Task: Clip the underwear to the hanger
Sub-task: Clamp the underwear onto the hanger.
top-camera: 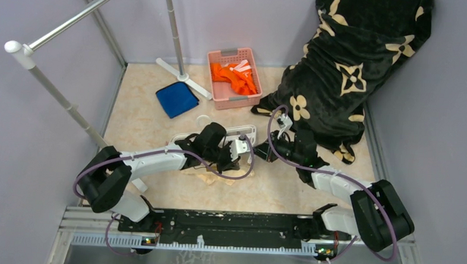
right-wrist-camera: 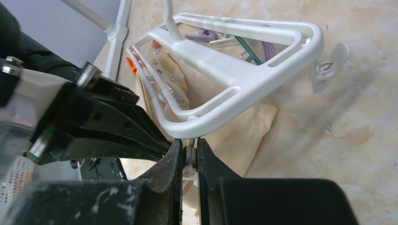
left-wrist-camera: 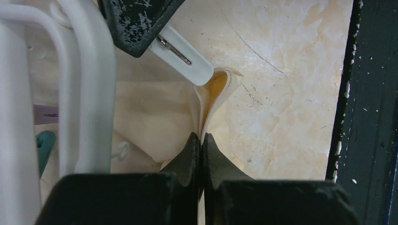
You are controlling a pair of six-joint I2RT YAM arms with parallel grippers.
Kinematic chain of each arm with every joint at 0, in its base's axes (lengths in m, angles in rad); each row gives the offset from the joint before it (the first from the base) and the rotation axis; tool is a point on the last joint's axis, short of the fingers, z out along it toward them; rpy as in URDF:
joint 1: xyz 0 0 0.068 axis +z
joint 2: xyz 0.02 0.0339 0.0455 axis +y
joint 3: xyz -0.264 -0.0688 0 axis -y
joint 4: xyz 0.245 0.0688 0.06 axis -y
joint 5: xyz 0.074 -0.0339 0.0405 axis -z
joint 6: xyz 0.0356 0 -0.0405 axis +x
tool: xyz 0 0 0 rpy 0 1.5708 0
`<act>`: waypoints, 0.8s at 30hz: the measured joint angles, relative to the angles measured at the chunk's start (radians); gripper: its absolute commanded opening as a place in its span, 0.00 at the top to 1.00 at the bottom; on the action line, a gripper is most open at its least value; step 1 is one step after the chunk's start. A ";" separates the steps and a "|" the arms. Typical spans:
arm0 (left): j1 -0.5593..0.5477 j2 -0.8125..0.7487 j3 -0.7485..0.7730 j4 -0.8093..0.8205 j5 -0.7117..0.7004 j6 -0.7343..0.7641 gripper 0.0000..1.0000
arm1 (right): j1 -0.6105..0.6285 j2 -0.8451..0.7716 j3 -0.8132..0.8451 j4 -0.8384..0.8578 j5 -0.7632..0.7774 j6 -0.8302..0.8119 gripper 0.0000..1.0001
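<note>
The pale peach underwear (left-wrist-camera: 155, 112) lies on the marble table under the white hanger (right-wrist-camera: 244, 79), and a corner of it shows in the top view (top-camera: 217, 178). My left gripper (left-wrist-camera: 202, 138) is shut on a raised fold of the underwear's edge. My right gripper (right-wrist-camera: 190, 152) is shut on a small white clip (right-wrist-camera: 189, 158) that hangs below the hanger's near corner. In the left wrist view that clip (left-wrist-camera: 183, 51) sticks out from the right fingers, with its tip at the top of the lifted fold. Both grippers meet at mid-table, left (top-camera: 233, 163) and right (top-camera: 260, 152).
A pink basket (top-camera: 214, 77) of orange clothes stands at the back. A blue folded cloth (top-camera: 176, 98) lies left of it. The grey rack pole (top-camera: 60, 94) slants at left. A black floral blanket (top-camera: 341, 71) fills the back right. A loose white clip (right-wrist-camera: 328, 63) lies beside the hanger.
</note>
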 measured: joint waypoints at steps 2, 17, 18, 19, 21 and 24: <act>-0.002 0.007 0.000 -0.008 0.000 -0.002 1.00 | 0.011 -0.002 0.000 0.020 0.002 0.011 0.92; -0.004 0.010 0.004 -0.018 -0.028 -0.018 1.00 | 0.036 -0.004 0.000 0.050 0.009 0.015 0.92; -0.004 0.010 0.004 -0.018 -0.031 -0.021 1.00 | 0.036 -0.004 0.000 0.050 0.008 0.012 0.92; -0.004 0.010 0.005 -0.020 -0.032 -0.024 1.00 | 0.036 -0.004 0.000 0.048 0.006 0.009 0.92; -0.004 0.010 0.005 -0.021 -0.038 -0.031 1.00 | 0.036 -0.004 0.000 0.043 0.003 0.000 0.92; -0.004 0.010 0.007 -0.021 -0.044 -0.039 1.00 | 0.037 -0.004 0.000 0.033 0.001 -0.012 0.92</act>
